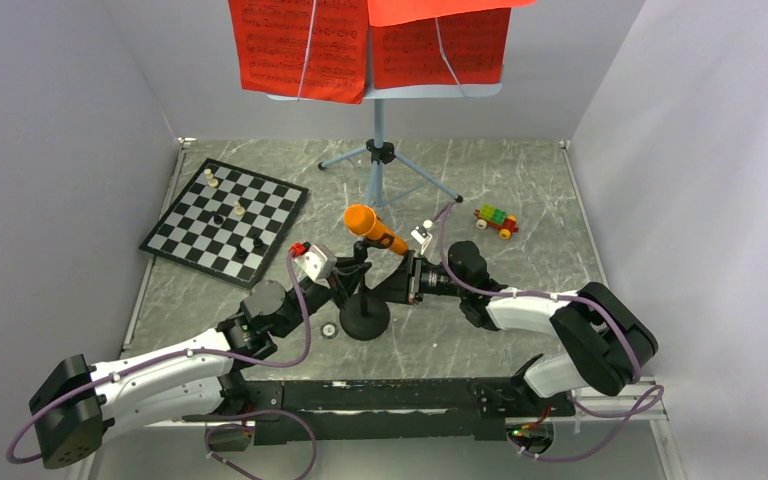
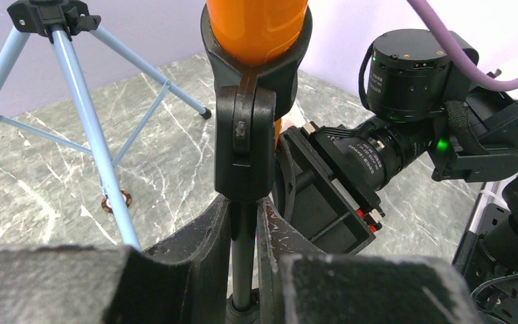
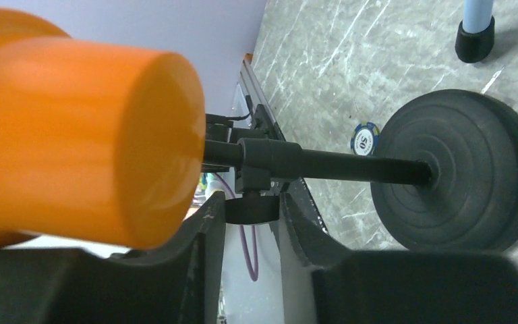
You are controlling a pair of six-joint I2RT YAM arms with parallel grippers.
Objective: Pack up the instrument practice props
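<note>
- We see the black mic stand [image 1: 365, 318] upright at the near middle of the grey marbled tabletop [image 1: 520, 170], on its round base.
- The orange microphone [image 1: 372, 228] sits tilted in the stand's clip, with its head to the far left and its tail to the near right.
- The left end effector [image 2: 243, 216] reaches in from the near left. Its fingers are pressed onto the stand's thin pole just under the clip, one on each side, pinching it.
- The right end effector [image 3: 253, 223] comes in from the right at the microphone's tail. Its jaws are spread, and we see the stand's black knob in the gap. The tail's flat end lies just above one finger, and we cannot tell whether they touch.
- The light-blue tripod music stand [image 1: 376, 170] is at the far middle, with the red music sheets [image 1: 300, 45] hanging on its desk.
- A chessboard [image 1: 225, 218] with a few pieces lies far left.
- A small brick toy car [image 1: 495, 221] sits far right.
- A blue-and-white chip [image 3: 365, 138] lies on the tabletop just beside the stand's base.
</note>
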